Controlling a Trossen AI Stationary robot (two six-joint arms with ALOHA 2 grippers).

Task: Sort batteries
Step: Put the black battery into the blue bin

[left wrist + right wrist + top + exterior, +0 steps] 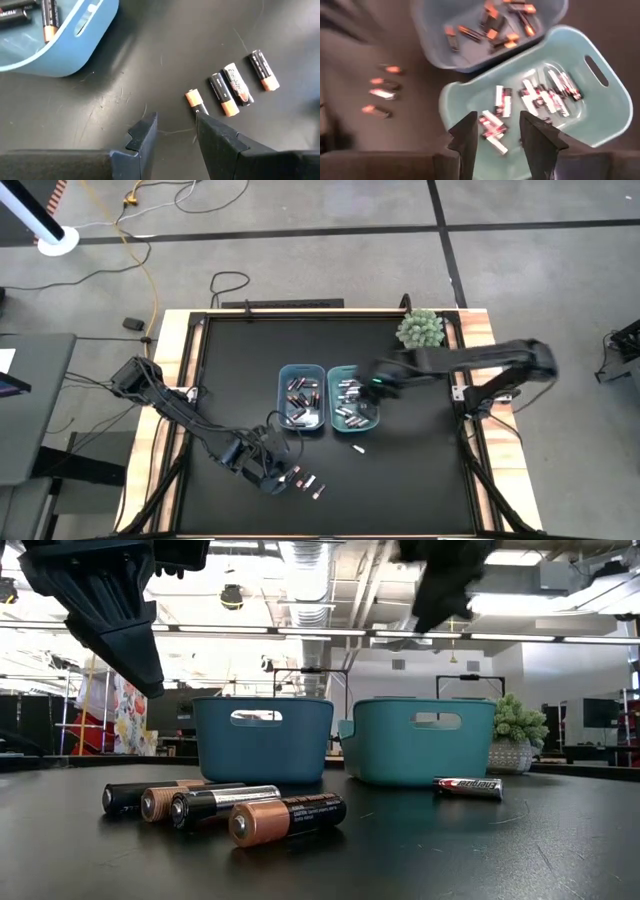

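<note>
two bins (pixel 300 396), five loose batteries (pixel 288 817) on the table, one plant (pixel 420 328)

Dark angular arms, wedge-shaped fingers (pixel 142 135)

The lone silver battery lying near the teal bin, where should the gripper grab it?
Grip the silver battery across its round body at mid-length, coming straight down. It lies flat on the table, clear of the teal bin, so both fingers fit beside it.
</note>
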